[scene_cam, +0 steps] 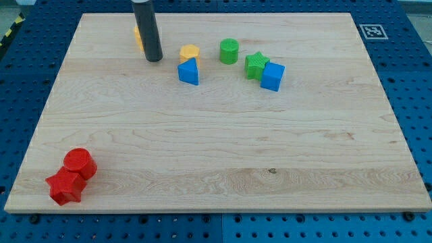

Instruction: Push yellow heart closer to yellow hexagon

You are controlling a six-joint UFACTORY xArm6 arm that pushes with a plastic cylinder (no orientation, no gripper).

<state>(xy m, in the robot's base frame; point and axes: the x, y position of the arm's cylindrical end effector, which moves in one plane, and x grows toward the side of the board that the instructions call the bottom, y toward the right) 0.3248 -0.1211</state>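
A yellow block (190, 52), which looks like the hexagon, sits near the view's top, left of centre, touching the top of a blue triangular block (189, 71). A second yellow block (137, 36) lies further left and is mostly hidden behind my dark rod, so I cannot make out its shape. My tip (154, 60) rests on the board just below and to the right of that hidden yellow block. It is left of the hexagon, with a gap between them.
A green cylinder (229, 50), a green star (256, 65) and a blue cube (273, 76) lie right of the hexagon. A red cylinder (80, 163) and a red star (65, 187) sit at the bottom left corner. The wooden board (223, 148) lies on a blue pegboard.
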